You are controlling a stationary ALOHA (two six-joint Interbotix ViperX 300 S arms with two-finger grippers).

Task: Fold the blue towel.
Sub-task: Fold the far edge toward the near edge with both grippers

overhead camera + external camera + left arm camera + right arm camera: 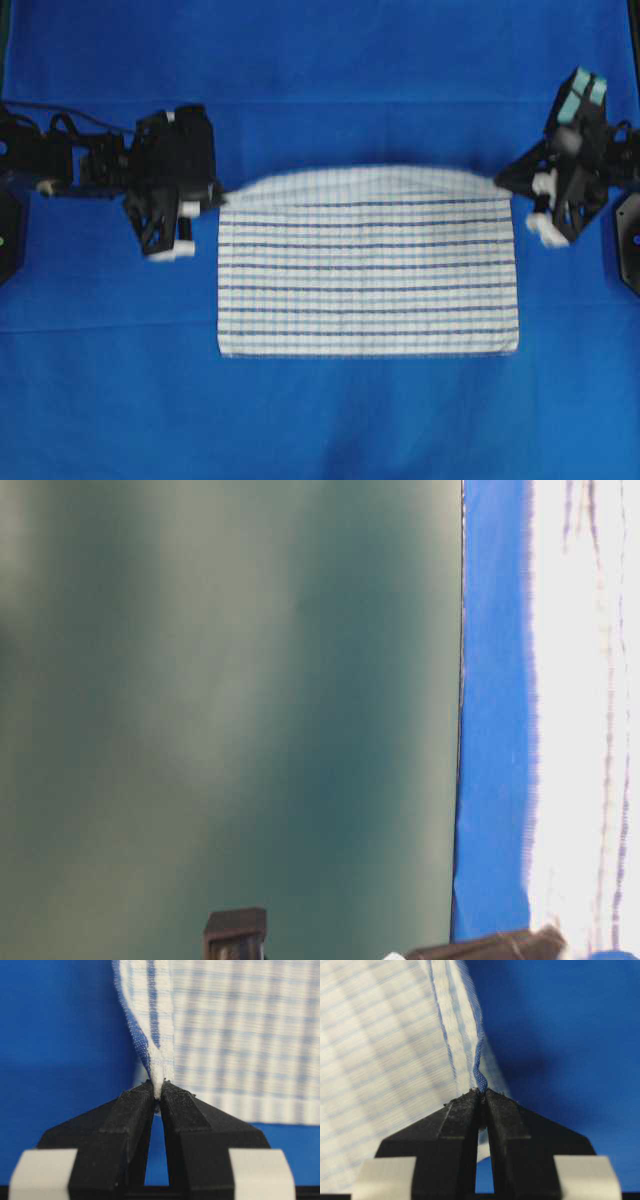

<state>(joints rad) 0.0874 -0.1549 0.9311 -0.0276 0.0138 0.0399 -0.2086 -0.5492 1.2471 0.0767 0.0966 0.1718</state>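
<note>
Overhead, the blue-striped white towel point(368, 262) lies on the blue table covering point(320, 90), stretched between the left gripper point(216, 196) and the right gripper point(503, 178), its far edge lifted. Only the wrist views show the grasp: each claw is clenched on a towel corner pinched right at its tips (left point(158, 1094), right point(482, 1094)). No writing is readable.

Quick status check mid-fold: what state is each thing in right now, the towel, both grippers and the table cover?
White rectangular cloth towel with thin blue stripes: far edge lifted by both corners, near part flat on the cover.
Left gripper: shut on the towel's corner.
Right gripper: shut on the towel's other corner.
Plain solid blue table covering: spread flat under the towel.
</note>
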